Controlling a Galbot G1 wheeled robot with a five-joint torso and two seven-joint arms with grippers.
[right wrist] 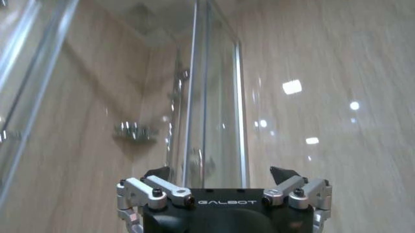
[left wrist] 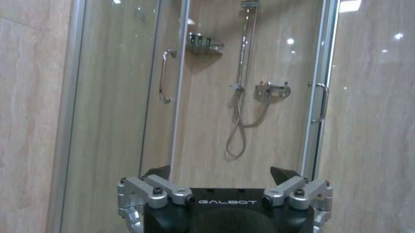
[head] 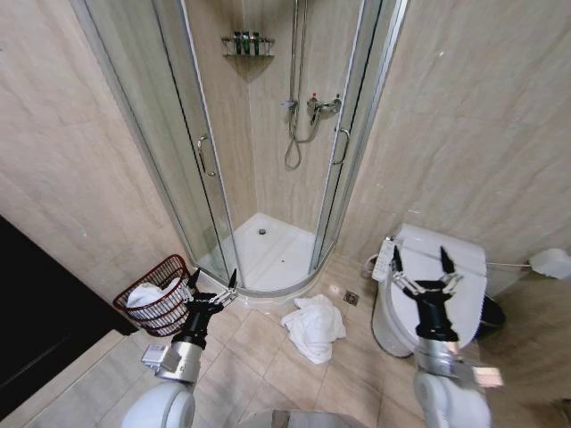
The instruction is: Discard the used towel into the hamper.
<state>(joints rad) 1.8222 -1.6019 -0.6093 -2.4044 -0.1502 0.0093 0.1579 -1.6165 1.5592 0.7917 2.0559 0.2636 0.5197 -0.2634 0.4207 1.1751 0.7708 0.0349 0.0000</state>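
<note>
Bathroom floor: hamper (head: 159, 303) holding white cloth (head: 143, 293)

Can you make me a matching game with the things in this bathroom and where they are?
Things:
1. white towel
2. hamper
3. toilet
4. small bottles

Places:
A. on the corner shelf high up inside the shower
B. crumpled on the floor tiles just outside the shower
C. against the wall to the left of the shower, with white cloth already in it
D. to the right of the shower, lid down

Pairs: 1-B, 2-C, 3-D, 4-A

Both robot tools are open and holding nothing: the left tool is beside the hamper, and the right tool is in front of the toilet.
</note>
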